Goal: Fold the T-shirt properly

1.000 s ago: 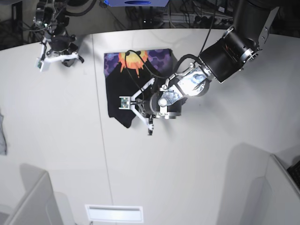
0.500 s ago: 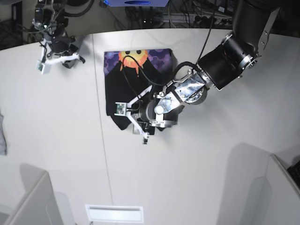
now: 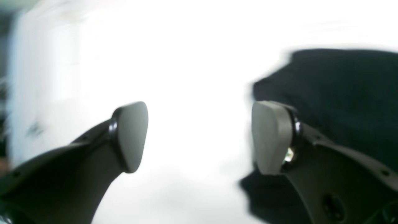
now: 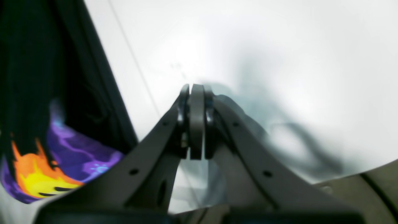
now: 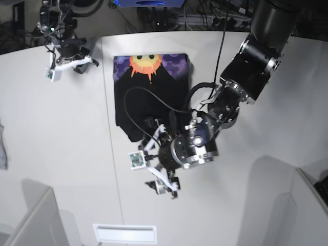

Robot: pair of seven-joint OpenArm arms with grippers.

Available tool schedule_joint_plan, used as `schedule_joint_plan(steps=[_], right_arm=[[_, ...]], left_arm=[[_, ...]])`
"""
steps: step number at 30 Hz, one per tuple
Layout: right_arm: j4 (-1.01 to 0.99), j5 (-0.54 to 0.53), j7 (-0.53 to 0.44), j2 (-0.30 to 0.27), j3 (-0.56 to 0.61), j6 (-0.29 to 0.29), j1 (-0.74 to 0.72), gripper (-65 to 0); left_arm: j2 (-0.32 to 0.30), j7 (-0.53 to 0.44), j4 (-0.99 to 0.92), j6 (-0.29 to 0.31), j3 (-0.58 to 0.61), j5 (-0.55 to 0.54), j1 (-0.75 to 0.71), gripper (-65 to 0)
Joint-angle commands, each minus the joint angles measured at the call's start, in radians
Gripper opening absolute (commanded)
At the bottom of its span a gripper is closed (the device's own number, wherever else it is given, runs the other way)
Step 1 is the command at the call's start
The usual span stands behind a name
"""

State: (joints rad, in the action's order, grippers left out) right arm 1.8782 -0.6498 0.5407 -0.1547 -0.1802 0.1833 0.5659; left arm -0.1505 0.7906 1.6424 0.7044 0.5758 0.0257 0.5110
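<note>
T-shirt (image 5: 151, 95) lies partly folded at the desk's (image 5: 61, 154) far middle, sun print up at the top edge, left tool (image 5: 154, 171) gaping empty just off its near hem and right tool (image 5: 69, 65) pinched shut at far left, so I'd say between folds; next needs a fresh edge grab.

Bare table (image 5: 61, 154) all round the T-shirt (image 5: 148, 97).

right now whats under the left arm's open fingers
Mostly bare white table. In the left wrist view nothing lies between the fingers; the black T-shirt sits beside one finger. The arm hides the shirt's lower right part.
</note>
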Motion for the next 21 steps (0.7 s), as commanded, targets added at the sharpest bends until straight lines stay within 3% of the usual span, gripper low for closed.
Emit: schedule_joint_plan(steps=[1,6,9,13,17,19,21], right_arm=[[0.018,-0.003,-0.026,-0.015,-0.005,-0.009,0.004,-65.0],[0.022,-0.001,-0.031,-0.052,-0.005,-0.026,0.004,-65.0],[0.025,-0.001,-0.034,-0.062,-0.014,-0.126,0.001,-65.0],[0.033,0.032,-0.078,-0.064,-0.014,-0.235,0.018,-65.0],[0.080,0.216,-0.112,-0.044,-0.006,-0.325,0.053,-65.0],[0.108,0.310,-0.144,-0.015,-0.006,-0.380,0.082,-65.0],[0.123,0.402,-0.201,0.014,-0.014,-0.437,0.119,-65.0]], left_arm=[[0.005,-0.017,0.069,-0.006,-0.058,-0.007,-0.013,-15.5],[-0.067,-0.026,0.278,-0.006,-0.310,-0.007,-0.251,-15.8],[-0.099,-0.084,0.316,-0.006,-0.425,-0.007,-0.389,-21.2],[-0.145,-0.357,0.307,-0.006,-0.572,-0.007,-0.598,-40.2],[-0.157,-0.600,0.307,-0.006,-0.705,-0.007,-0.803,-58.6],[-0.157,-0.678,0.307,-0.006,-0.767,-0.016,-0.889,-65.0],[-0.156,-0.745,0.305,-0.006,-0.814,-0.017,-0.972,-65.0]])
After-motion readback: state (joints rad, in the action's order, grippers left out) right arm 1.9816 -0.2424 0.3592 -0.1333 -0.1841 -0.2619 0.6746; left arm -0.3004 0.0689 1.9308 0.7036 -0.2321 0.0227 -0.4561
